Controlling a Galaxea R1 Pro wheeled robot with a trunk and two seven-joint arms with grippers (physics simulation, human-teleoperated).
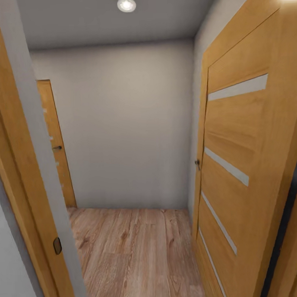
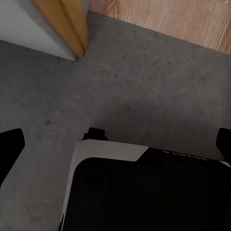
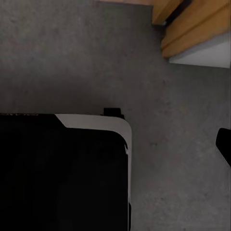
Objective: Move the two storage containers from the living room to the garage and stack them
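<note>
Black fingertips of the left gripper sit at both edges of the left wrist view, spread wide with only grey floor and the robot's base between them: released, holding nothing. Right wrist view gives one dark fingertip at the frame edge; its partner is out of frame, so I cannot tell whether the right fingers are released or clenched. Nothing sits beside it.

Both wrist cameras look down on the robot's black-and-white base, standing on dark grey concrete-like floor close to a wooden door frame, with a strip of wood plank floor just beyond.

Head view adds what the wrist views lack: an open slatted wooden door on the right, a small hallway with plank floor, a plain wall, a second door at left, a ceiling lamp.

Storage containers: not in these pictures; position unknown. Judgement: robot is at a threshold, in transit.

Handling, from the task alone: thin-walled open boxes, probably light and stiff; grip on a long rim wall near mid-length seems likeliest to keep one level.
</note>
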